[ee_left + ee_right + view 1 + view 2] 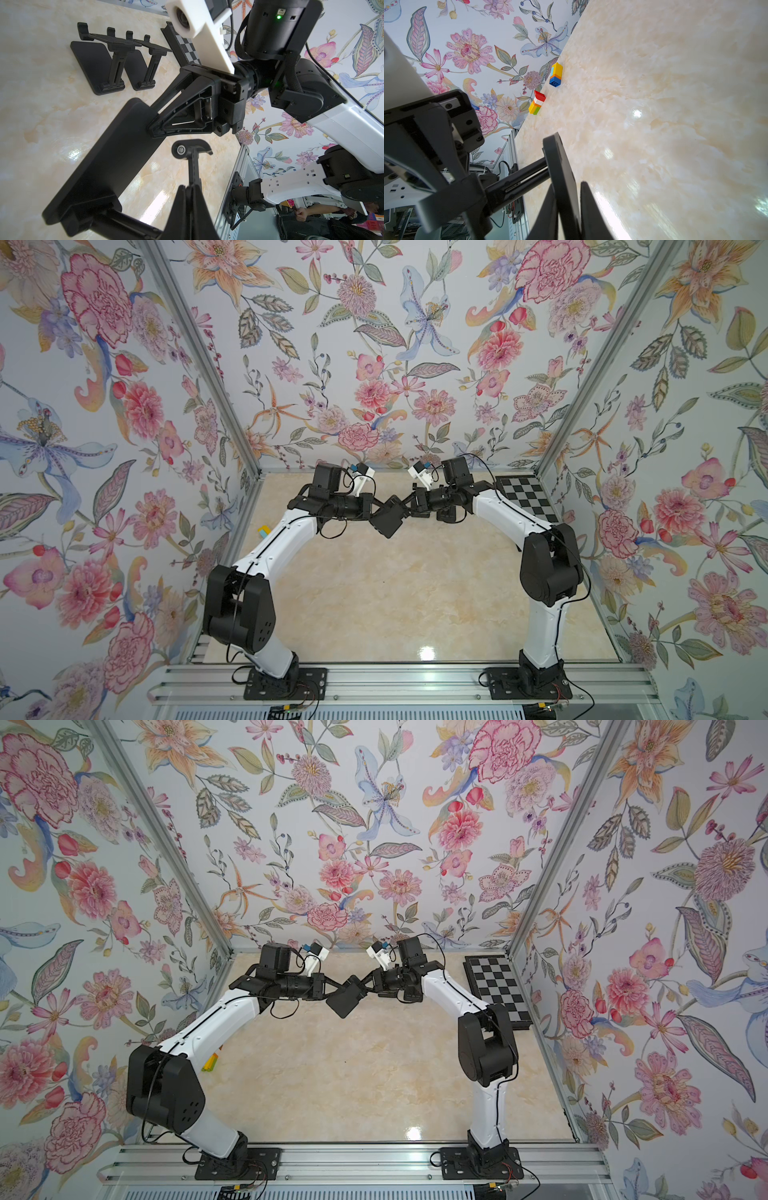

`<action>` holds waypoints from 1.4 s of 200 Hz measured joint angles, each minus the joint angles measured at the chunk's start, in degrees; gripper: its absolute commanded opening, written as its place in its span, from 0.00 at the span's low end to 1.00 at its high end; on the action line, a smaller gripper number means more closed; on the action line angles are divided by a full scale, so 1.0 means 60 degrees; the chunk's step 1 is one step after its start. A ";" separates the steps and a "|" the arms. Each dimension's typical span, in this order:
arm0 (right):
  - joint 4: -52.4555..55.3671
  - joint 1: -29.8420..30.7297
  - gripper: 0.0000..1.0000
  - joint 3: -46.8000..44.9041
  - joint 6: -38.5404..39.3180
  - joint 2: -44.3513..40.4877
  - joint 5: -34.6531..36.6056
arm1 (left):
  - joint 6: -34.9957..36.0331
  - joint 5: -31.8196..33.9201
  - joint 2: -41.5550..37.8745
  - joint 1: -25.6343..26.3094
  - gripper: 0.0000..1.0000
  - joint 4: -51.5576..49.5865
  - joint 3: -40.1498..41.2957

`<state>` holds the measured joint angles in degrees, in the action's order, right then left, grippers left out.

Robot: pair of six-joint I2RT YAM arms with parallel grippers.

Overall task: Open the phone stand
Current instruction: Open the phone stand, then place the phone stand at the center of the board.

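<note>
A black phone stand [388,519] hangs in the air over the back of the table, between my two grippers in both top views. My left gripper [190,188] is shut on the stand's thin cradle plate, whose hooked lip [193,148] points away from the fingers. The stand's flat base plate [108,158] slants off to one side on its stem. My right gripper [568,187] is shut on the edge of that base plate [560,166]; the left wrist view shows its fingers [166,124] pinching the plate's far end.
Two other black phone stands [97,64] [141,68] stand open on the marble table [395,593] beside a checkerboard [525,495] at the back right. Two stacks of coloured blocks [556,74] [537,102] lie by the left wall.
</note>
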<state>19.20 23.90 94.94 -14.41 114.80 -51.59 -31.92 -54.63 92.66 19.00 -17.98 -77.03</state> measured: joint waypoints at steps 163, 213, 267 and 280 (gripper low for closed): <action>0.0477 -0.1027 1.00 0.1027 -0.1337 -0.0215 0.1781 | -0.0291 0.0113 0.1461 0.0415 0.00 0.0171 -0.0718; 0.0306 -0.1249 1.00 0.1031 -0.1497 -0.0794 0.1789 | -0.1158 0.0193 0.2510 0.0029 0.00 0.0295 -0.2211; 0.0073 -0.1406 1.00 0.0750 -0.1501 -0.1282 0.1792 | -0.3464 0.0357 0.4681 -0.0259 0.00 0.0874 -0.4404; -0.0015 -0.1483 1.00 0.0514 -0.1508 -0.1432 0.1796 | -0.4182 0.0463 0.5129 -0.0295 0.00 0.0998 -0.4790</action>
<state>19.11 15.00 98.02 -23.46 106.21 -40.82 -57.01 -51.86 123.44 17.23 -11.99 -105.78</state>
